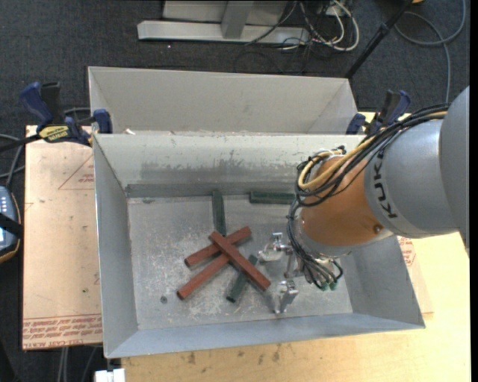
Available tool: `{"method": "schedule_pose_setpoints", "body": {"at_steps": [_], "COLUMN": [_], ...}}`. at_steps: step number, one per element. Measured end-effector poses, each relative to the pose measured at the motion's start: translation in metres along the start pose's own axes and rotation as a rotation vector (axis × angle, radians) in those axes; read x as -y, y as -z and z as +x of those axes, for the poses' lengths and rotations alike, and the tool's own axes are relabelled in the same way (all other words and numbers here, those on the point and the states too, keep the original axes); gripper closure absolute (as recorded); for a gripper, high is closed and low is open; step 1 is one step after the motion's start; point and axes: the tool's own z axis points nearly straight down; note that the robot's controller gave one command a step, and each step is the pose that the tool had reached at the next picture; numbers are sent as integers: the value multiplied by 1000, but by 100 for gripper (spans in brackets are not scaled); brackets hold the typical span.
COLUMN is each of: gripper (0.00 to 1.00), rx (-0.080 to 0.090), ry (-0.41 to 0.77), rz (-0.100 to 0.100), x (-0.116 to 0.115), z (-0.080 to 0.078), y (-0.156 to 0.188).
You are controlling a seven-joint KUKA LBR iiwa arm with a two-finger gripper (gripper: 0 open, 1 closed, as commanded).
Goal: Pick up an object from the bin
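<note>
Well above and left of the gripper, on dark carpet: a flat grey base plate with a pale column rising from it. Straight above, farther off, a tangle of white and black cables. Up and right, a slanting black pole. Far left, level with the gripper, a dark device with small bluish lights.

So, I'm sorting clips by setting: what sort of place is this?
Probably a robotics lab's bin-picking test cell: a KUKA arm reaches into a grey metal bin holding loose red-brown bars and dark green bars, with cables trailing over dark carpet behind.
</note>
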Motion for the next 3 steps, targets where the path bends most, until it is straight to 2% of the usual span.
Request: {"method": "schedule_pose_setpoints", "body": {"at_steps": [1,2,3], "gripper": [100,100,100], "rx": [9,9,-1], "ry": [-32,-32,-27], "rz": [-1,-1,0], "x": [-58,-58,-80], "z": [-38,-38,-32], "y": [6,6,154]}}
